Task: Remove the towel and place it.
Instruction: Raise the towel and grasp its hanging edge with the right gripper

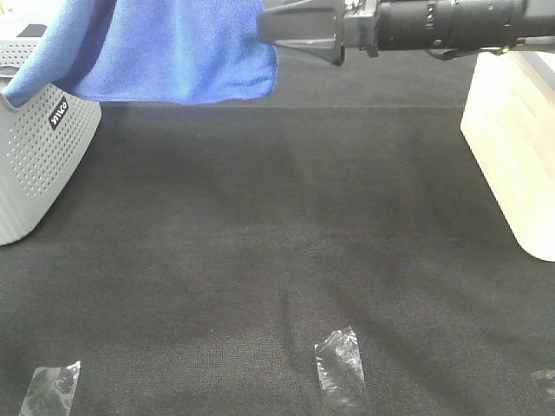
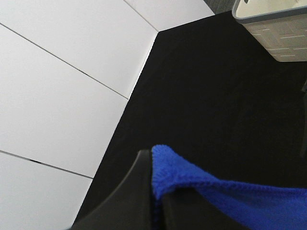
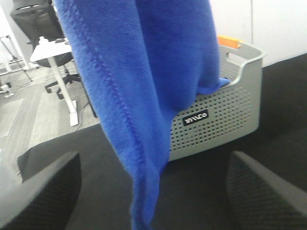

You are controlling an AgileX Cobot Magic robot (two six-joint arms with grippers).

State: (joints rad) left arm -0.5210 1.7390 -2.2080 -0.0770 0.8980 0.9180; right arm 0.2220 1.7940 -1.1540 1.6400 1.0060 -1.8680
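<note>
The left gripper (image 2: pixel 151 175) is pressed together on a stitched corner of the towel (image 1: pixel 173 52), which hangs lifted above the black mat (image 1: pixel 260 260) at the far left of the high view. One end of the cloth lies over the rim of the grey basket (image 1: pixel 39 156), and the right wrist view shows a fold resting on that rim. The right gripper (image 3: pixel 154 191) has its jaws spread wide. The hanging cloth passes between its pads (image 3: pixel 45 191) and appears clear of both, so it holds nothing.

Hazards, as judged from this state:
- Corner pinch only. Most of the cloth's weight hangs from a small bite, and a quick move may pull the hem free
- Trailing end on the basket. Sideways travel before the cloth clears the rim may drag or tip the basket
- Right jaws closing on a loose fold rather than the hem would give a weak hold, and the towel would land bunched
</note>
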